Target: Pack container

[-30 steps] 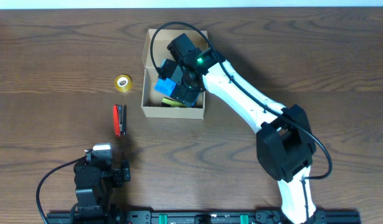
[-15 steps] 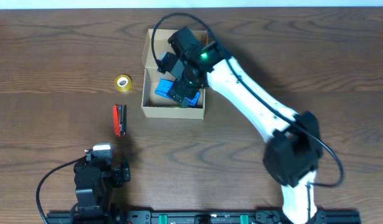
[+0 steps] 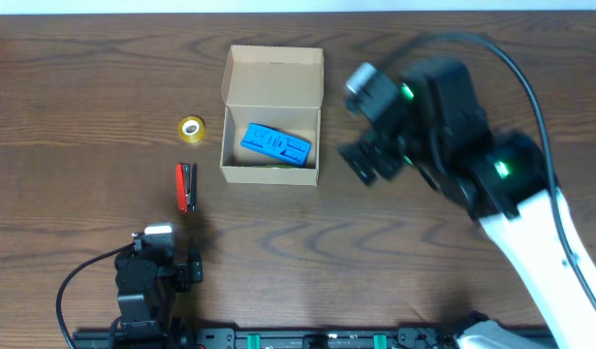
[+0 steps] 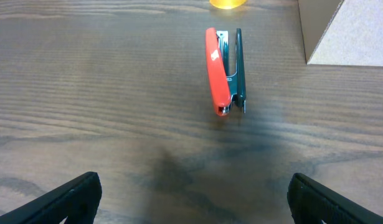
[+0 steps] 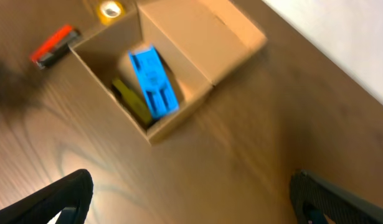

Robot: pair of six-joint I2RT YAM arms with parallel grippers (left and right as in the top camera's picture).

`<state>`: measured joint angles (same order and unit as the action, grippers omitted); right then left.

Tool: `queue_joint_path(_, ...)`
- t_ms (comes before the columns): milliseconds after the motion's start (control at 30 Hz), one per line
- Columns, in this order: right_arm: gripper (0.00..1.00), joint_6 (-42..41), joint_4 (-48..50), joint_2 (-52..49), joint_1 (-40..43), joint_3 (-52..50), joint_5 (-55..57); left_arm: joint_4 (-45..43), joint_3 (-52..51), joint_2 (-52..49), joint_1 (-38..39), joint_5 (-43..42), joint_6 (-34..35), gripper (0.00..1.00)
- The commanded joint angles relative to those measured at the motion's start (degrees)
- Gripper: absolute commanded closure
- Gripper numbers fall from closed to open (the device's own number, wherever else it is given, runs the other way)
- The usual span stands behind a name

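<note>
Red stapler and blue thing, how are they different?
The red stapler lies out on the table, left of the cardboard box; the blue thing lies inside the box. The red stapler has a dark part too, while the blue thing is blue all over. From overhead the red stapler points straight up the picture, and the blue thing sits slanted. Both lie flat, and nothing holds either.

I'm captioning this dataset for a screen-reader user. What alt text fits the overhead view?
An open cardboard box on a wooden table holds a blue item; the right tool, blurred, hovers to its right. A yellow tape roll and red stapler lie left of the box.
</note>
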<state>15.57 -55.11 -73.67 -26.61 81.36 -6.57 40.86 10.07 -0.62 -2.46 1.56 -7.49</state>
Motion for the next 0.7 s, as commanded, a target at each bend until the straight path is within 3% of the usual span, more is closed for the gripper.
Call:
queue_joint_path(0, 0.01, -4.5, 2.6, 9.1, 2.6, -10.7, -0.1, 0.2, -0.9, 0.4, 0.2, 0.3, 0.2, 0.05)
queue_joint_path(400, 0.01, -17.3, 5.0, 47.8, 5.3, -43.3, 0.8, 0.2, -0.9, 0.4, 0.2, 0.3, 0.2, 0.05)
queue_joint_path(667, 0.01, -17.7, 2.4, 57.4, 5.3, -49.2, 1.9, 0.2, -0.9, 0.4, 0.2, 0.3, 0.2, 0.04)
